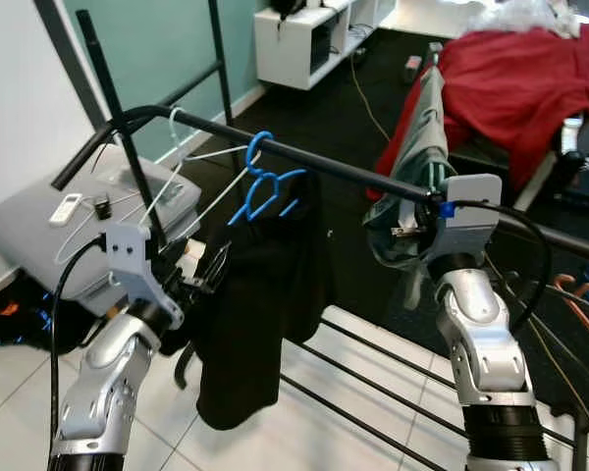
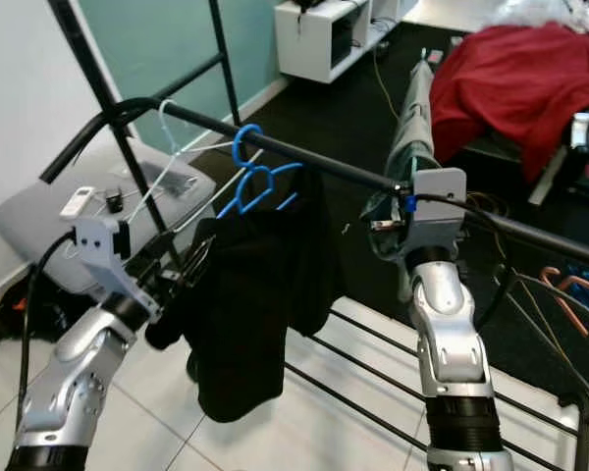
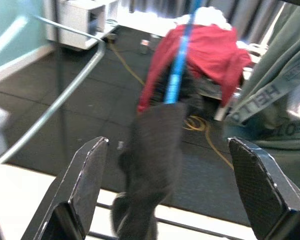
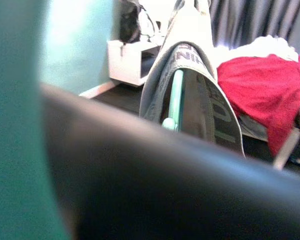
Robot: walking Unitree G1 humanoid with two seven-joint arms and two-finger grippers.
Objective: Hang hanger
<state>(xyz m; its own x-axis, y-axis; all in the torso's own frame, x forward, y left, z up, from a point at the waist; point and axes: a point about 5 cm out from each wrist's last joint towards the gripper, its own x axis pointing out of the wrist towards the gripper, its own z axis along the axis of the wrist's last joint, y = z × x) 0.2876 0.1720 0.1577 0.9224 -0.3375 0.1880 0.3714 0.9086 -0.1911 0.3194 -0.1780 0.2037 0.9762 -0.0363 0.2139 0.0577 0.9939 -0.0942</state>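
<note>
Hanger [image 1: 263,186], blue with a black garment [image 1: 260,294], already hooks over the rail [image 1: 353,169], so little seems left. Left gripper [image 3: 172,192] stands wide and empty just beside it; right gripper's [image 1: 407,234] fingers are unreadable.

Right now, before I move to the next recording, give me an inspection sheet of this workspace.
Surface: black rail spans the scene; white tile floor below.
Job's things: blue hanger hooked on rail, black garment hanging from it.
Clutter: white hanger, grey-green garment on rail; red cloth behind.
Hands: left hand open beside black garment; right hand at grey-green garment, fingers unclear.
Cables: yellow cord on dark floor.
Surroundings: teal wall, white shelf.
</note>
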